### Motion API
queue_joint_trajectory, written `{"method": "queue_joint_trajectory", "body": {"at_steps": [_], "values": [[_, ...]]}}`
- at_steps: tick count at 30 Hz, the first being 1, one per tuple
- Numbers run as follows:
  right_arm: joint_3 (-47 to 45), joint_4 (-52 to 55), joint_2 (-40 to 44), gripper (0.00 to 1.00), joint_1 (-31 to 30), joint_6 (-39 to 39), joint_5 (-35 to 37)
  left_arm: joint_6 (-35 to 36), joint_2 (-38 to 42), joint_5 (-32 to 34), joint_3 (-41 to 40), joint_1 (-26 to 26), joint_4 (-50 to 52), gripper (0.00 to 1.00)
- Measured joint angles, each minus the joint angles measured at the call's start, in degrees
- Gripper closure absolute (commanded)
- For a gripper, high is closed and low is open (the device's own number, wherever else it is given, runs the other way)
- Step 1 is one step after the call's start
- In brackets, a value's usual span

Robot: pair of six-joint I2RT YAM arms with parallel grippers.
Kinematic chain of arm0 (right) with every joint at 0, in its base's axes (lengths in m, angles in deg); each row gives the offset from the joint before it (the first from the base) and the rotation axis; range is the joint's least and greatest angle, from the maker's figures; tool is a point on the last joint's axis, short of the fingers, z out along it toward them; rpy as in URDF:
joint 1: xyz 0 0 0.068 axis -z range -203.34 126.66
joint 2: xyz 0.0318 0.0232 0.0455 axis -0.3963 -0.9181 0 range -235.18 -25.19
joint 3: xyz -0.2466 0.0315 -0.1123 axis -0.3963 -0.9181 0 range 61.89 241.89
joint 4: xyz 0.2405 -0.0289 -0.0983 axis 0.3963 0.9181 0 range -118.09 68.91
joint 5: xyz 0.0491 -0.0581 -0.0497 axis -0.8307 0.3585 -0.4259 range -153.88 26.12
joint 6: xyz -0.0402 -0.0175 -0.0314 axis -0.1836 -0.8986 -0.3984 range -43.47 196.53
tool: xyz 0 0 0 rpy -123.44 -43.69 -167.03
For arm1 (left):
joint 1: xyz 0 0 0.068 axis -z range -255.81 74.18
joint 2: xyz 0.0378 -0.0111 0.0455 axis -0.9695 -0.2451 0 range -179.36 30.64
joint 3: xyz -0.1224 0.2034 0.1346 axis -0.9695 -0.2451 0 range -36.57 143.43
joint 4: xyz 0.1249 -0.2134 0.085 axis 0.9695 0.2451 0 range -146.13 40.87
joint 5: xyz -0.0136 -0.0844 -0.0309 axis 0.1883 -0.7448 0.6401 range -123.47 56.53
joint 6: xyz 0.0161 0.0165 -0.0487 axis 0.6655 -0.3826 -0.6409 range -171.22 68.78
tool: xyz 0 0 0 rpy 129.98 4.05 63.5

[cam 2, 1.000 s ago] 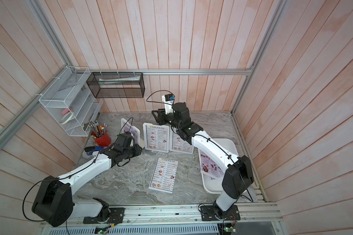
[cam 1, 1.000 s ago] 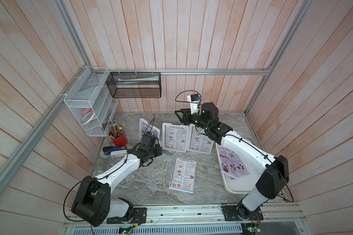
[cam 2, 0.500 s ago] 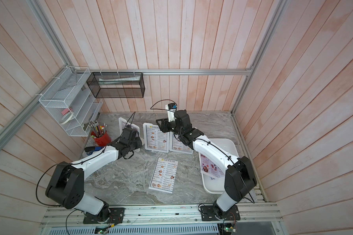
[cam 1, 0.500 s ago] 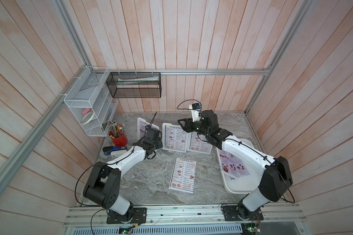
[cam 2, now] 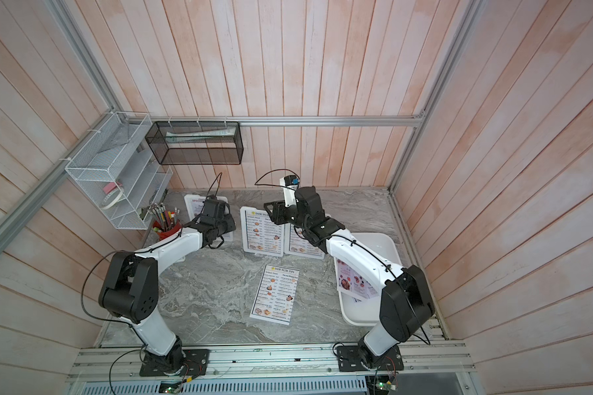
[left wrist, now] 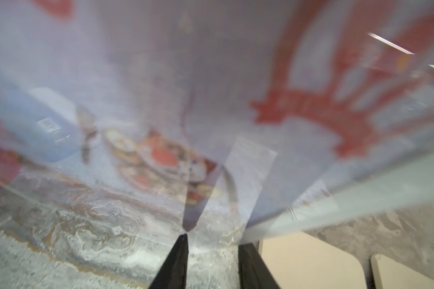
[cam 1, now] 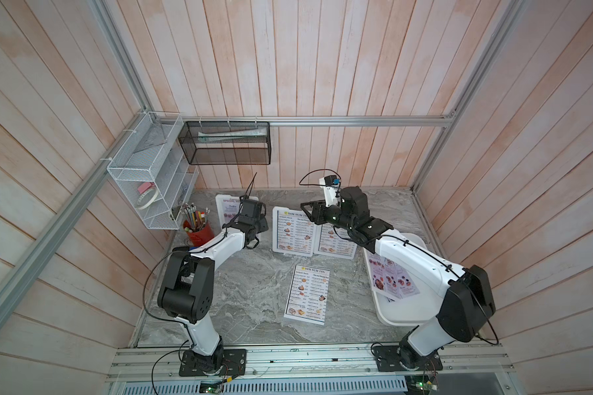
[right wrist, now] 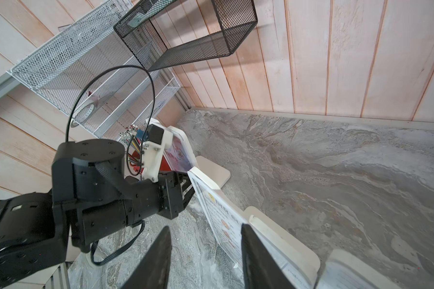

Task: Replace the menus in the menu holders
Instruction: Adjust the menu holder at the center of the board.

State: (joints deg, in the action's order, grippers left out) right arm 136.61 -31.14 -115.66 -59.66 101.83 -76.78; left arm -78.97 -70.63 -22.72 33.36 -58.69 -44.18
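Marble (cam 1: 254, 301) up front carries a loose white menu (cam 1: 307, 294), lilac sheets (cam 1: 391, 282) waiting in the tray (cam 1: 396, 316) beside it. Farther back, the right gripper (right wrist: 205, 227) stands spread over the middle holder (cam 1: 292, 236); a crooked pull could topple it against its neighbour (cam 1: 336, 244). Beyond, the left gripper (left wrist: 213, 240), spread and empty, crowds the lilac-filled holder (cam 1: 226, 207) by the pencil cup (cam 1: 199, 234).

3 menu holders (cam 2: 263, 254) (standing), 1 flat menu (cam 2: 276, 294)

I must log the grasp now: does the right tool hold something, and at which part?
Nothing. The right tool stands open at the top edge of a menu holder; table shows between one finger and it.
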Motion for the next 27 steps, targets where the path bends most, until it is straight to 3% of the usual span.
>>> {"method": "queue_joint_trajectory", "body": {"at_steps": [4, 9, 17, 27], "values": [[-0.6, 0.1, 0.2, 0.54, 0.1, 0.0, -0.3, 1.2, -0.8, -0.7, 2.0, -0.1, -0.4, 0.62], [-1.1, 2.0, 0.3, 0.52, 0.5, -0.4, -0.6, 1.8, 0.7, -2.8, 1.0, -0.1, 0.3, 0.54], [-1.1, 8.8, 0.3, 0.5, 3.3, -4.5, -3.3, 1.1, 16.0, -5.9, -3.5, 1.4, 9.0, 0.4], [-5.1, 13.0, 4.5, 0.48, 3.3, -5.0, -5.9, -2.3, 26.9, -12.7, -15.9, 3.5, 19.8, 0.34]]}}
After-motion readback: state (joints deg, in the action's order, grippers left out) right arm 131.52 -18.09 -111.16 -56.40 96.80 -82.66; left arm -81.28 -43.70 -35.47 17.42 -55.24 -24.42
